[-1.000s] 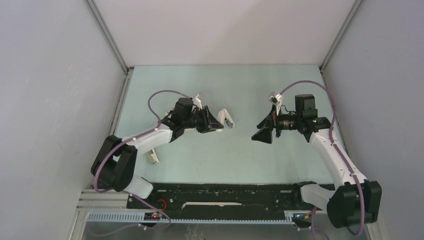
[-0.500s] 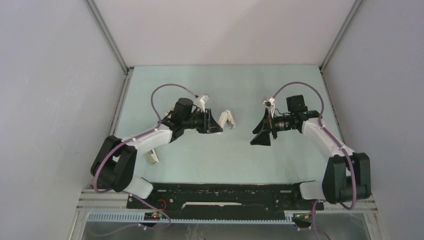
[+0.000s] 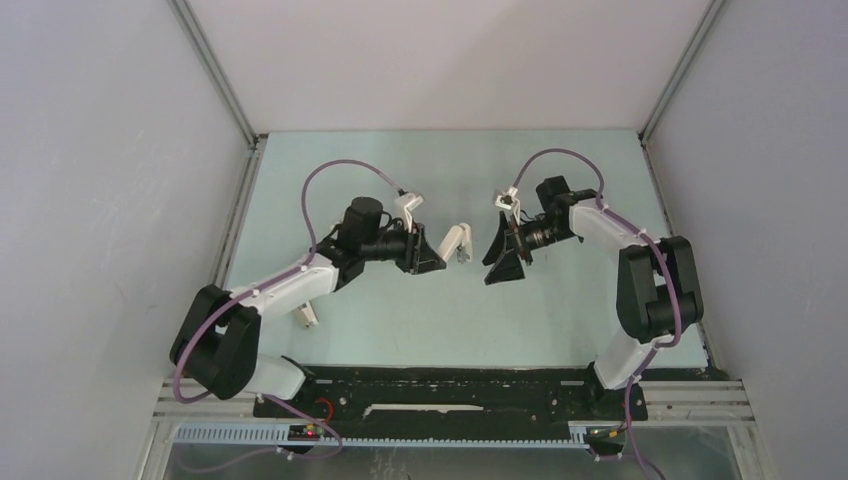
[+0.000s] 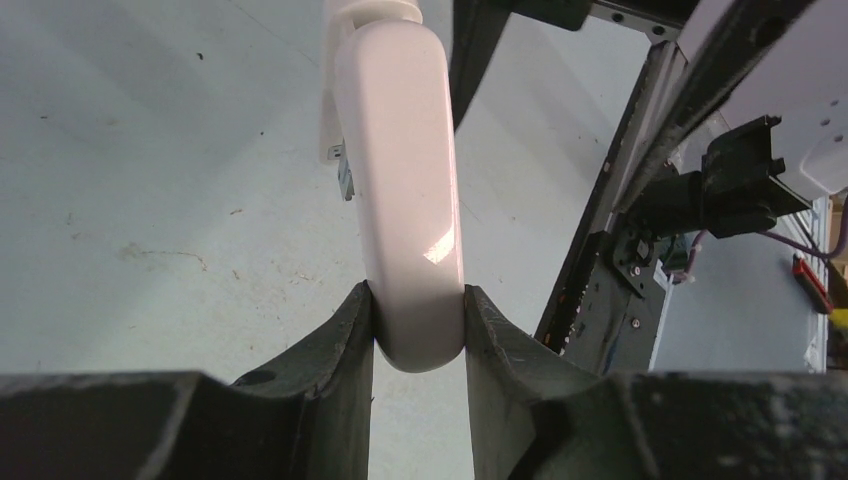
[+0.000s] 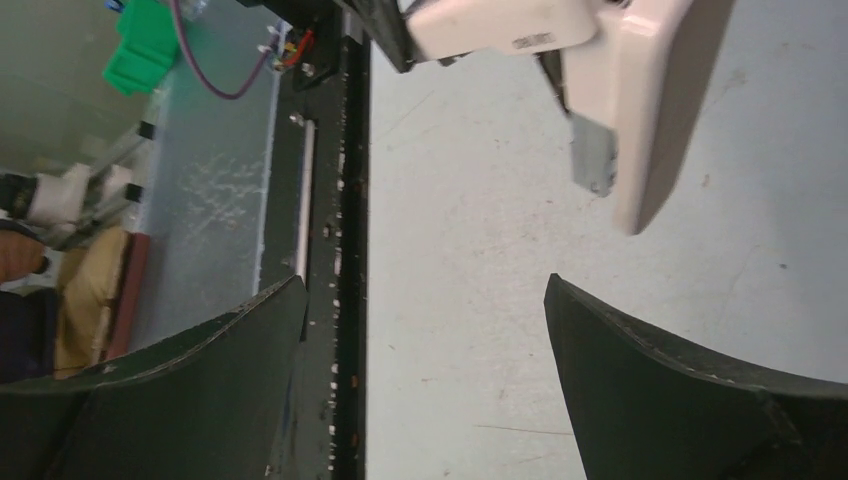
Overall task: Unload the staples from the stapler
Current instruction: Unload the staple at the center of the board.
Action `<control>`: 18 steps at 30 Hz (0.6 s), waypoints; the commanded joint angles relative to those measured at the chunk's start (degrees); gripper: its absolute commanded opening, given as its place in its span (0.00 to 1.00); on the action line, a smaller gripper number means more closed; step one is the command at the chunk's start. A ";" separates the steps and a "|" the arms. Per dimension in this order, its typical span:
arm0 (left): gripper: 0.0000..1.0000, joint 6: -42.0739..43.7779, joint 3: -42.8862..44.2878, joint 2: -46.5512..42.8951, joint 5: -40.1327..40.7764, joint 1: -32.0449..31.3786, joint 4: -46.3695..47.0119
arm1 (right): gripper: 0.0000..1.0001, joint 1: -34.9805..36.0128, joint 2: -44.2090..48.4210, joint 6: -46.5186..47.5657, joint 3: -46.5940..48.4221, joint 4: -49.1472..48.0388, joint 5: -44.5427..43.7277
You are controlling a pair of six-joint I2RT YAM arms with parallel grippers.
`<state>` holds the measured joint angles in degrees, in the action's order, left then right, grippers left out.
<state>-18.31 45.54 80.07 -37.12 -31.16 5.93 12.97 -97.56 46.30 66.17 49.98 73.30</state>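
Stapler (image 4: 400, 200): one end clenched in left end effector (image 4: 415, 320). Right end effector (image 5: 425, 330) released, spread wide, just beside. Best approach: come in squarely and pinch the metal channel (image 5: 592, 150).

Robot lab cell, white panel walls (image 3: 450, 60), aluminium framing (image 3: 217, 75)

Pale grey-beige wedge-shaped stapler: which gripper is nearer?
Left. The left gripper clamps the rounded end of the pale grey-beige stapler. The right gripper is open, facing its other end across a gap, not touching.
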 commanded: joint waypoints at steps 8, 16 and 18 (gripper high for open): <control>0.00 9.57 1.16 -2.78 -4.97 -2.60 -0.08 | 1.00 -2.05 2.55 16.10 2.51 -9.47 -6.11; 0.00 16.71 2.35 -4.72 -2.35 -6.08 -4.31 | 1.00 1.32 -2.20 33.98 9.00 3.53 -4.19; 0.00 17.27 2.28 -4.96 -2.09 -6.11 -4.50 | 0.99 2.44 -2.77 37.22 9.76 6.86 -3.73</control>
<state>-5.41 45.54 77.95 -39.24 -36.97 0.95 13.21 -99.13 72.31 72.79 48.47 66.94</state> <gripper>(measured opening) 0.376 0.993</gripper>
